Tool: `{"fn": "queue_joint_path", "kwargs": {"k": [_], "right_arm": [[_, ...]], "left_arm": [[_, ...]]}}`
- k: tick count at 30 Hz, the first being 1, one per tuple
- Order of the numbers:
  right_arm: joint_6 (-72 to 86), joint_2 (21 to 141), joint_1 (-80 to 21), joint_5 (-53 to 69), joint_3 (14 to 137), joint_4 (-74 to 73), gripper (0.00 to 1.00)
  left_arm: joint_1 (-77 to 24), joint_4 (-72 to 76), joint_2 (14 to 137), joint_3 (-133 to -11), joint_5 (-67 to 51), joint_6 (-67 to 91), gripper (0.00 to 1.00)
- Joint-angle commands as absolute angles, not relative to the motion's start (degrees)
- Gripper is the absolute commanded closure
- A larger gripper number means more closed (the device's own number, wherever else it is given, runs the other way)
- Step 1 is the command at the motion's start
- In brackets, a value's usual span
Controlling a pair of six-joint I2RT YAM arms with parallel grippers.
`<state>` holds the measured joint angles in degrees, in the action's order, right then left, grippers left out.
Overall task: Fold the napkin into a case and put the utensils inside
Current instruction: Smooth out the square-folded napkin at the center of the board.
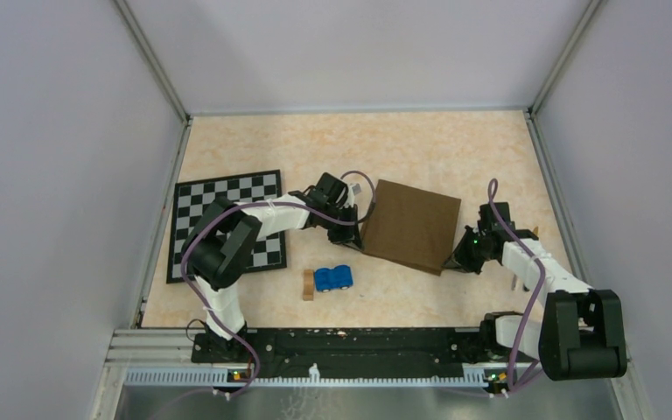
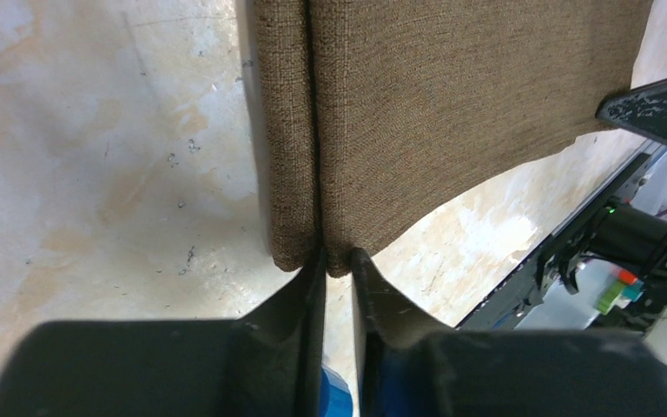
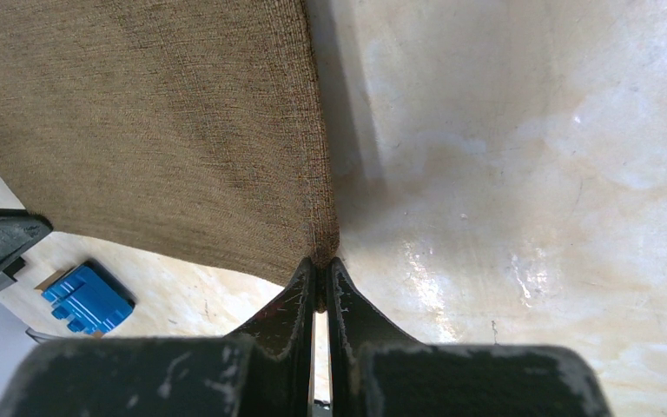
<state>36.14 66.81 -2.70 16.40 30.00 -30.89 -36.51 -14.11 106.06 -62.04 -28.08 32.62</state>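
Left gripper (image 2: 337,259) and right gripper (image 3: 321,263) each clamped a near corner of the napkin (image 1: 411,223). It stretched away from both.

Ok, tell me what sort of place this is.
Likely a robot test cell: grey panel walls box in a beige marbled tabletop, the left arm and right arm are bolted to a black metal rail at its near edge, and a black-and-white checkered mat lies near the dark brown cloth napkin.
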Motion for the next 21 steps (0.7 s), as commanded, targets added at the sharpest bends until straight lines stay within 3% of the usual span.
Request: {"fn": "queue_joint_path", "kwargs": {"k": [1,4,21], "right_arm": [[35.27,66.34,-2.42,16.08,31.44,-30.79,0.98],[34.65,65.35,-2.46,15.49,32.19,-31.97,0.99],[34.63,64.34,-2.53,18.51,32.96,-31.85,1.0]], "left_arm": [[-36.83,-12.16,105.44,-64.27,-29.36,32.32,0.94],[-36.79,-12.84,103.58,-64.57,-28.83,32.35,1.0],[-34.49,-16.33,101.17,-64.6,-26.31,30.46,1.0]]}}
